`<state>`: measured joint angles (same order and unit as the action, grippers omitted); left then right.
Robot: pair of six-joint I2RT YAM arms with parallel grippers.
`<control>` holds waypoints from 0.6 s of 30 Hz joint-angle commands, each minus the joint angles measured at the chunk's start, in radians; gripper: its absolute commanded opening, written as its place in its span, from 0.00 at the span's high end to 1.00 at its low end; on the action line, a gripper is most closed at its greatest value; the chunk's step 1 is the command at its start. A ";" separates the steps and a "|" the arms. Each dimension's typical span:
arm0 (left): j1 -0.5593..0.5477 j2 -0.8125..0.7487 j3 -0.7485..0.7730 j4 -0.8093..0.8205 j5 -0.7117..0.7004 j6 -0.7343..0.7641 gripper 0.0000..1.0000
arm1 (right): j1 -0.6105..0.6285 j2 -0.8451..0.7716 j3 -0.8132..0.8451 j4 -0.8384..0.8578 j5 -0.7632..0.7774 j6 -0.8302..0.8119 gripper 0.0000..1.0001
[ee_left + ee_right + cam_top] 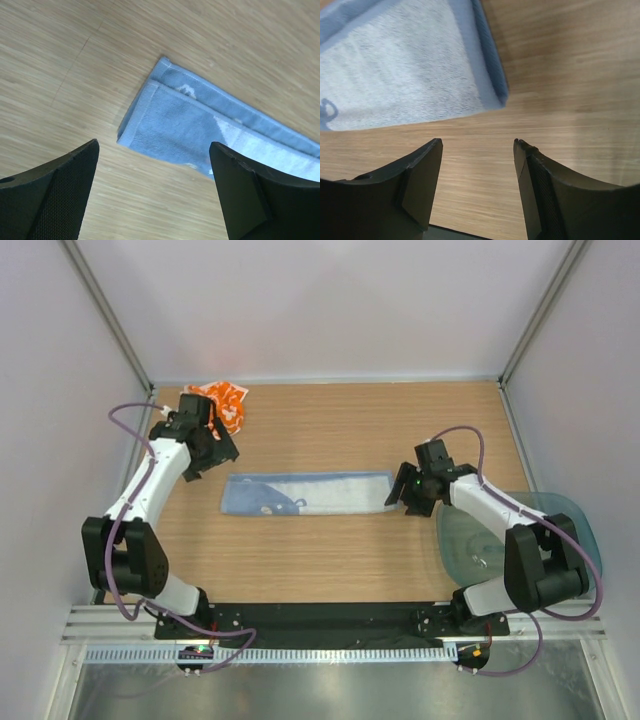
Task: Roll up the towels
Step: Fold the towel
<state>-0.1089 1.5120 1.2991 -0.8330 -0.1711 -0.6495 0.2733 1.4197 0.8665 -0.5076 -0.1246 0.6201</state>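
Note:
A light blue towel (305,493) lies folded into a long flat strip across the middle of the wooden table. Its left end shows in the left wrist view (200,130), its right end in the right wrist view (405,70). An orange and white towel (222,403) lies crumpled at the far left corner. My left gripper (212,462) is open and empty above the table, just left of the strip's left end. My right gripper (405,495) is open and empty just right of the strip's right end. In both wrist views the jaws stand wide apart, the right ones over bare wood, the left ones with the towel's end partly between them.
A translucent blue-green plate (515,535) sits at the right edge of the table under the right arm. White walls with metal posts enclose the table on three sides. A black rail runs along the near edge.

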 commanded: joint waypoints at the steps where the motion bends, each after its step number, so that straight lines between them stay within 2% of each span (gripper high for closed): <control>1: 0.008 -0.025 -0.004 -0.043 0.039 0.097 0.08 | 0.003 -0.036 -0.078 0.076 0.017 0.119 0.35; 4: 0.008 -0.045 -0.029 -0.040 0.021 0.113 0.08 | 0.003 -0.028 -0.148 0.167 0.016 0.185 0.39; 10: 0.006 -0.081 -0.084 -0.009 0.082 0.097 0.09 | 0.004 0.004 -0.230 0.329 0.029 0.259 0.48; 18: 0.006 -0.079 -0.092 0.000 0.099 0.087 0.09 | 0.004 0.051 -0.262 0.397 0.078 0.296 0.51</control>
<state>-0.1078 1.4593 1.2091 -0.8494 -0.1005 -0.5674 0.2729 1.4311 0.6224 -0.1551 -0.1116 0.8902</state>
